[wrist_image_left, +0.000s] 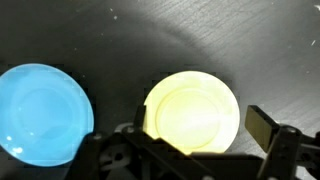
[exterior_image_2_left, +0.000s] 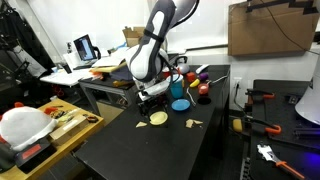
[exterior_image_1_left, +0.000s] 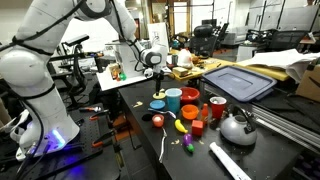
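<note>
A small pale yellow plate (wrist_image_left: 192, 112) lies flat on the dark table (wrist_image_left: 260, 50). My gripper (wrist_image_left: 200, 125) hangs straight above it, open, with one finger on each side of the plate and nothing held. Both exterior views show the gripper (exterior_image_1_left: 150, 72) (exterior_image_2_left: 153, 95) pointing down a little above the yellow plate (exterior_image_1_left: 158, 104) (exterior_image_2_left: 158, 118). Close beside the plate stands a blue round cup (wrist_image_left: 40, 112) (exterior_image_1_left: 173, 99) (exterior_image_2_left: 175, 83).
Beyond the blue cup are red cups (exterior_image_1_left: 190, 97) (exterior_image_1_left: 217, 105), a silver kettle (exterior_image_1_left: 237, 127) and a toy banana (exterior_image_1_left: 181, 125). A blue tray (exterior_image_1_left: 240, 80) lies further back. Two small tan pieces (exterior_image_2_left: 193, 123) (exterior_image_2_left: 141, 124) lie near the plate.
</note>
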{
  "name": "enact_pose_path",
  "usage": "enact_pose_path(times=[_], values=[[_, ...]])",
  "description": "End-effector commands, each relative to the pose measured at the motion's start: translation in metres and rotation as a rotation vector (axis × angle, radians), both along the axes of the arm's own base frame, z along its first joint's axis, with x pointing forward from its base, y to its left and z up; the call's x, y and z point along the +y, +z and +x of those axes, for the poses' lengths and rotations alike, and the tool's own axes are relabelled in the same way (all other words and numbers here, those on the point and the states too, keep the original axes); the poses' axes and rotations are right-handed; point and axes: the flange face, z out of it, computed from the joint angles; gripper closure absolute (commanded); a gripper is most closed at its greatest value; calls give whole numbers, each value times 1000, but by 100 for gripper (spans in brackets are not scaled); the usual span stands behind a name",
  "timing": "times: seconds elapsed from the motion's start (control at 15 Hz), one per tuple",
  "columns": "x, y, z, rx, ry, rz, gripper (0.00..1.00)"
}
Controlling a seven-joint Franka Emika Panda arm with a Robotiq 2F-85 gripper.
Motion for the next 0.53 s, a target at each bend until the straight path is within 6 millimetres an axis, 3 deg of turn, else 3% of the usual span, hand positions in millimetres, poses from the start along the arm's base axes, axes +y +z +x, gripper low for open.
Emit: enact_pose_path(times=[0.0,0.47], values=[[0,-3,10,-52,-43,-36,0],[-4,-12,17,-87,-64,-76,0]])
